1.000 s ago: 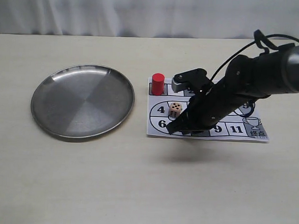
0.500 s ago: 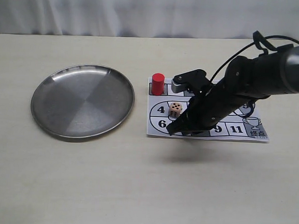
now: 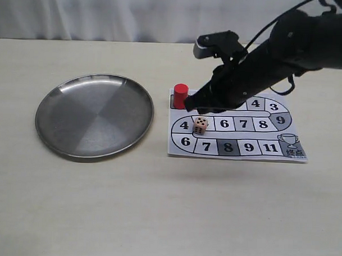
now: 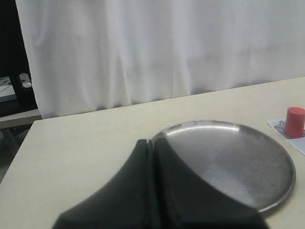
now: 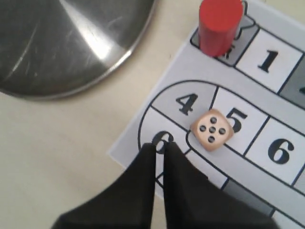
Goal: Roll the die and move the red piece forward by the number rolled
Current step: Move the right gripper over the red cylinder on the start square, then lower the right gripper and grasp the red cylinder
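Note:
The die (image 3: 200, 125) rests on the paper board (image 3: 176, 148) at the line between squares 4 and 5, with five pips up (image 5: 213, 130). At the board's far left corner, the red piece (image 3: 180, 96) stands upright on the start square (image 5: 219, 26); it also shows at the edge of the left wrist view (image 4: 295, 122). My right gripper (image 3: 188, 108) hangs shut and empty above the board, just right of the red piece and behind the die (image 5: 159, 144). My left gripper (image 4: 152, 143) is shut and empty, seen only in its wrist view.
A round steel plate (image 3: 94, 115) lies left of the board, a small gap from its edge (image 5: 62, 43). In the left wrist view the plate (image 4: 228, 157) lies just beyond the fingertips. A white curtain closes off the far side of the table.
The right arm has lifted and swung back from low beside the die, over squares 6 to 8, up to the red piece's side. Die and red piece have not moved.

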Controlling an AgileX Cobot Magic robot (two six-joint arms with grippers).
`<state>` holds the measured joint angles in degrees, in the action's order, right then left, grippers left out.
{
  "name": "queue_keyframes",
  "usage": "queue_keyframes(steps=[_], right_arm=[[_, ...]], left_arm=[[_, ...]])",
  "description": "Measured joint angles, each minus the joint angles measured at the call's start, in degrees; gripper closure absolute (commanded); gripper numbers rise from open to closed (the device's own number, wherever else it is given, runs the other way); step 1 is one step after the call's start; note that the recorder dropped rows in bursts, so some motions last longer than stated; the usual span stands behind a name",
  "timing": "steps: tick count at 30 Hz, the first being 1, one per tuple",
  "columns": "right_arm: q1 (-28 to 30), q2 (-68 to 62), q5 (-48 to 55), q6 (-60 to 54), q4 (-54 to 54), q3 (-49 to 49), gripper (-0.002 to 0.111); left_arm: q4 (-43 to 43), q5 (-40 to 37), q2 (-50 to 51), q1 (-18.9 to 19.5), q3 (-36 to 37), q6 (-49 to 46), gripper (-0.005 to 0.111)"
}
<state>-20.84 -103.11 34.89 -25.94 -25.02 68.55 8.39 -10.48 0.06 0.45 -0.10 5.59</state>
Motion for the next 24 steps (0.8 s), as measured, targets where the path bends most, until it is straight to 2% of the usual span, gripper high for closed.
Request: queue_keyframes(steps=[6, 10, 13, 24], right_arm=[[0.0, -0.25, -0.19, 2.69, -0.13, 4.76, 0.047], [0.0, -3.17, -0.87, 1.18, -0.17, 7.58, 0.026], [-0.22, -6.75, -1.15, -0.27, -0.17, 10.18, 0.021], [-1.03, -20.07, -3.75, -4.45, 4.32, 22.13, 0.021]], left_arm=[[0.0, 0.0, 0.0, 0.0, 0.0, 0.0, 0.107], [0.0, 0.0, 0.0, 0.0, 0.0, 0.0, 0.107], [0.0, 0.0, 0.0, 0.0, 0.0, 0.0, 0.107], [0.0, 0.0, 0.0, 0.0, 0.0, 0.0, 0.107]])
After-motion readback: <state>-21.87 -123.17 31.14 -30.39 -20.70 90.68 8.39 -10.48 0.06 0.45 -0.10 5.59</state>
